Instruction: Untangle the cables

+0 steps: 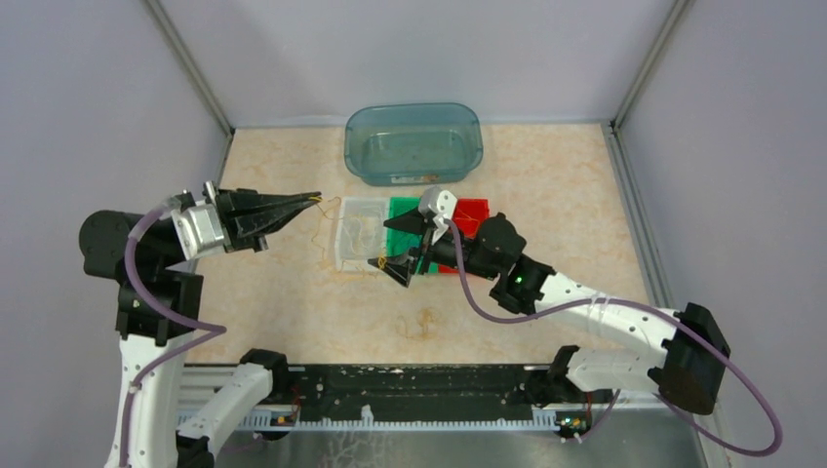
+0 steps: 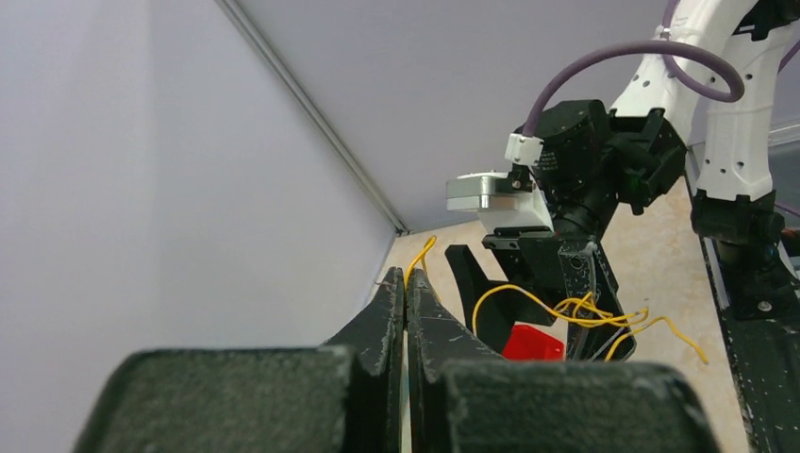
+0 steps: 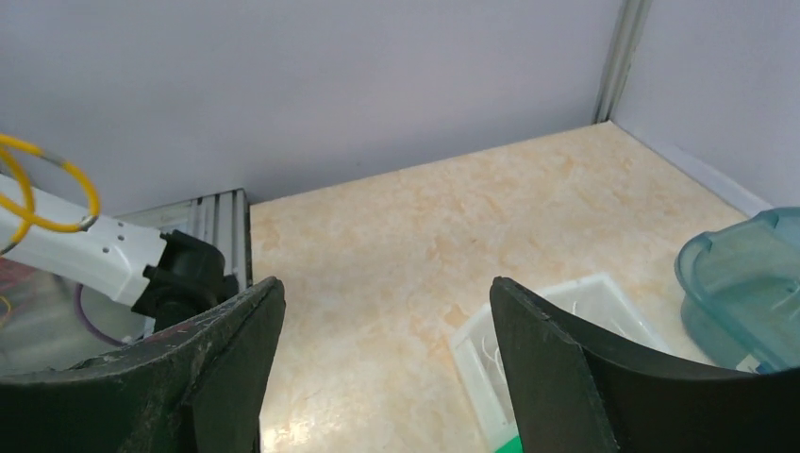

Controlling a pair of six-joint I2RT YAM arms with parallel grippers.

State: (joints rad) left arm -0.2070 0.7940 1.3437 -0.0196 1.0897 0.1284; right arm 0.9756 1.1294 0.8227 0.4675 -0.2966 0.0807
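Top external: left gripper (image 1: 314,198) is pinched fully closed on the yellow cable (image 2: 566,311), held aloft. I see its loops bunched against the right gripper (image 1: 392,249), jaws wide, gripping nothing. Clear tray (image 1: 343,239) under its tips holds pale strands. Green tray (image 1: 402,207) and red tray (image 1: 475,209) sit beside it, teal tub (image 1: 353,146) beyond; contents unclear.

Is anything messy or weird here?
Yes. The yellow cable is bunched in a tangled clump by the open right gripper, while the left gripper pinches one end.
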